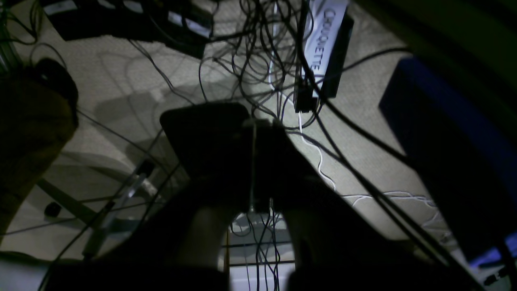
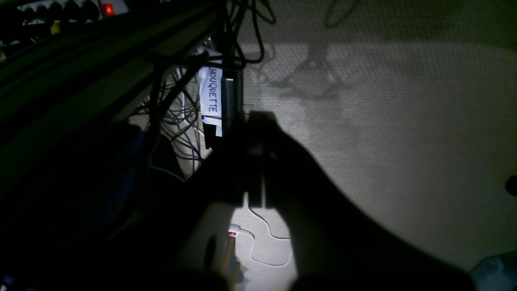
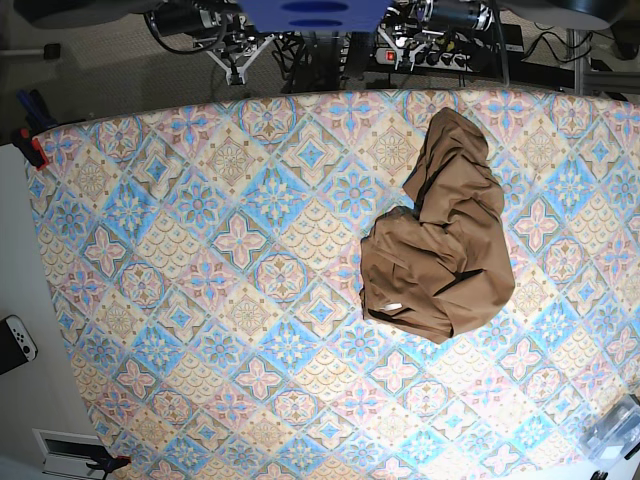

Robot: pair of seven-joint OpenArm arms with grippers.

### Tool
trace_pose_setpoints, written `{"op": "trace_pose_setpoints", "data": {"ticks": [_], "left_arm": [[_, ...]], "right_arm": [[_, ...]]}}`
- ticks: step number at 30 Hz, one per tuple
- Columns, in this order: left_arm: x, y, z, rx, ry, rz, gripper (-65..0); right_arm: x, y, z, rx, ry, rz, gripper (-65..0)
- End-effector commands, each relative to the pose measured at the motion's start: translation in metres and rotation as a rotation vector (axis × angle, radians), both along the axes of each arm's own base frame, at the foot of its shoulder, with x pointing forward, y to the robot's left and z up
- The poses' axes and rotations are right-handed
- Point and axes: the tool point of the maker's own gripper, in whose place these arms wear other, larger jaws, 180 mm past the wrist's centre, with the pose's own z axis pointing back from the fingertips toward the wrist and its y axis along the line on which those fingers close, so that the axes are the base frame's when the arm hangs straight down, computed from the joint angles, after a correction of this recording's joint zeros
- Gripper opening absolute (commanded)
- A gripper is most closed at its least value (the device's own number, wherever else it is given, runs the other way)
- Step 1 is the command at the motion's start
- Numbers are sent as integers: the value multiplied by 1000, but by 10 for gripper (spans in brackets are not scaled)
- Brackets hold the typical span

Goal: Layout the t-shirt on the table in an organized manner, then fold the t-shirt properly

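The brown t-shirt (image 3: 445,250) lies crumpled in a heap on the right half of the patterned table (image 3: 200,250), its small white tag (image 3: 393,307) showing at the lower left of the heap. Both arms sit beyond the table's far edge, away from the shirt. In the left wrist view my left gripper (image 1: 255,123) is a dark shape with its fingers pressed together, hanging over the carpet with nothing in it. In the right wrist view my right gripper (image 2: 258,121) looks the same, shut and empty. Neither wrist view shows the t-shirt or the table.
Tangled cables (image 1: 258,48) and a labelled black box (image 1: 327,44) lie on the carpet under the grippers. A power strip (image 3: 430,55) sits behind the table. Red clamps (image 3: 30,145) grip the left edge, and a clear plastic box (image 3: 615,430) stands at the near right corner.
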Motion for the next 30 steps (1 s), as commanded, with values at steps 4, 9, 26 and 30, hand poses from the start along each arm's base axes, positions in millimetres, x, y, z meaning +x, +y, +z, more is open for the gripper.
{"op": "trace_pose_setpoints", "data": {"ticks": [4,9,26,30], "left_arm": [[-3,-1,0,0,10,4,-647],[-3,-1,0,0,8,4,-650],[-3,45,8,63,-293,5,-650],[-2,62,21,94,-441,24,-650]], "right_arm": [[3,-1,0,1,-7,-6,-650],[3,-1,0,1,-5,-8,-650],[-10,-43,8,-67,-163,-170,-650],[-25,-48,16,-83,-256,-196,-650]]}}
